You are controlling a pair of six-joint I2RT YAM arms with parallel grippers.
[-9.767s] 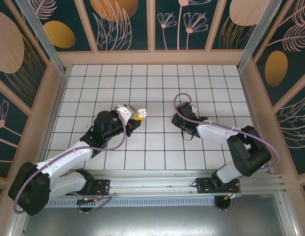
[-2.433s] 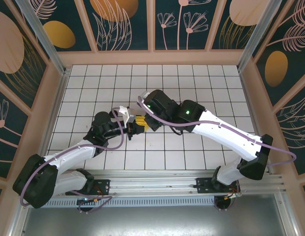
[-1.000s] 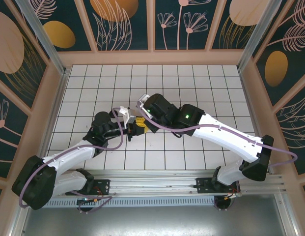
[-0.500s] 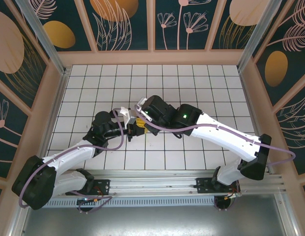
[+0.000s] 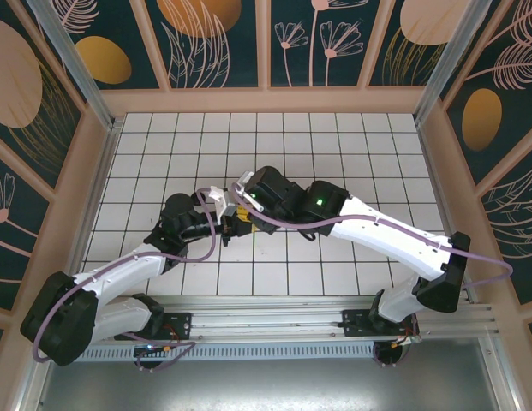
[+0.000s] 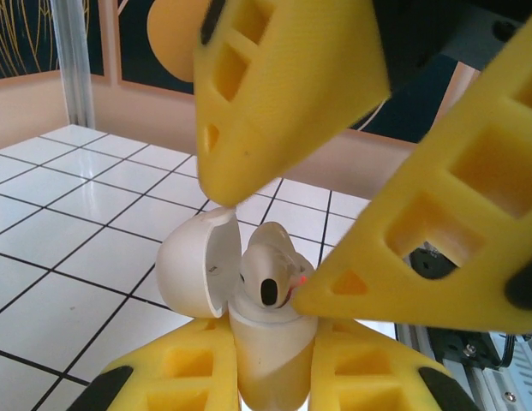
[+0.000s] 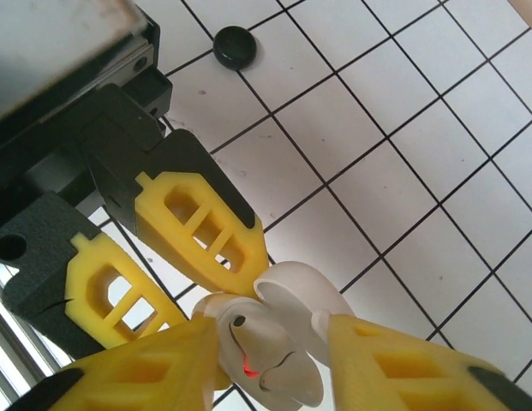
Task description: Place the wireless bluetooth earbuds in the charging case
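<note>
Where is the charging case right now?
In the left wrist view the charging case stands upright, lid open, clamped in the left gripper, with the open right gripper poised over its mouth.

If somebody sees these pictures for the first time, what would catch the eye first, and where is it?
First, the left gripper near the middle of the tiled table, clamping a white charging case with its lid open, while the right gripper hangs over it, jaws apart. An earbud sits in the case mouth beside a small red light. A black disc lies apart on the tiles.
</note>
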